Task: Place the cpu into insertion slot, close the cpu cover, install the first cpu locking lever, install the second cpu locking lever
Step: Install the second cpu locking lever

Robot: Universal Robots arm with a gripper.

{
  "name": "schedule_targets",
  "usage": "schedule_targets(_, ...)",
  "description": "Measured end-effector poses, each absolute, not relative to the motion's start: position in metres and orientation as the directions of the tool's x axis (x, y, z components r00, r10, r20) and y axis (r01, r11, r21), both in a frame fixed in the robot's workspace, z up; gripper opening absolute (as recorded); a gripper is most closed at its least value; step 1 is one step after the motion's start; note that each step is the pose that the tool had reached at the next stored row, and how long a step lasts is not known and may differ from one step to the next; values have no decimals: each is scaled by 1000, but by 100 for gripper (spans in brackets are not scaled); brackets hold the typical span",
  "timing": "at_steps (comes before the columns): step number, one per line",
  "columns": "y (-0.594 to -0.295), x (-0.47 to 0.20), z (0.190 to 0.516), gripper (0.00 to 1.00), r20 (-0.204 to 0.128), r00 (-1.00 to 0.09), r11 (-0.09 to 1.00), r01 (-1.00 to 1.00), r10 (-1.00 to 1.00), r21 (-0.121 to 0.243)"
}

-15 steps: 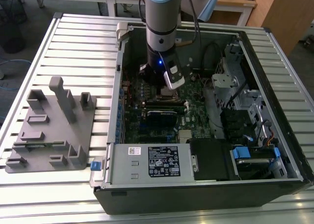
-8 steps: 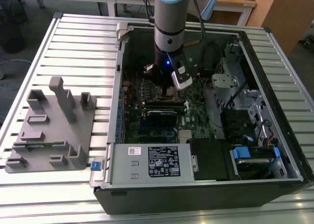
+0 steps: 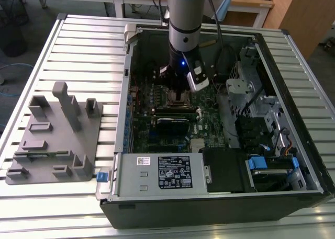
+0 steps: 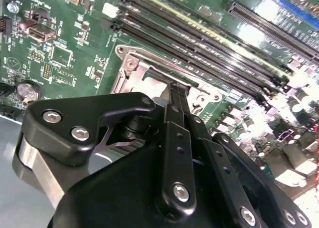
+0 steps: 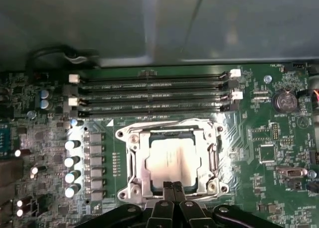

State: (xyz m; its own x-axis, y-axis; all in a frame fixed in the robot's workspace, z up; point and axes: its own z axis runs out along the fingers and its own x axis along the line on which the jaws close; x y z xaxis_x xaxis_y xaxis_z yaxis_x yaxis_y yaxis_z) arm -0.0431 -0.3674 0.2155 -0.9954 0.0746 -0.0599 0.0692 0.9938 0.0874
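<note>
The gripper, fingers pressed together and holding nothing, sits at the cover's edge over the seated cpu; a slip sideways could scrape the slot.

A slatted metal table carries an open computer case toward the exterior view's right and a grey fixture tray with upright blocks toward its left. The two sit just beside each other.

Pale silver-beige cpu in a silvery-rimmed insertion slot; green motherboard; black gripper; grey slatted table.
</note>
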Motion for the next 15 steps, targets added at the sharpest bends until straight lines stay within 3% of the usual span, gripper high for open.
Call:
schedule_targets(6,-351,-41,215,11,-62,-995,996,69,73,64)
schedule_targets(15,-347,-41,215,11,-62,-995,996,69,73,62)
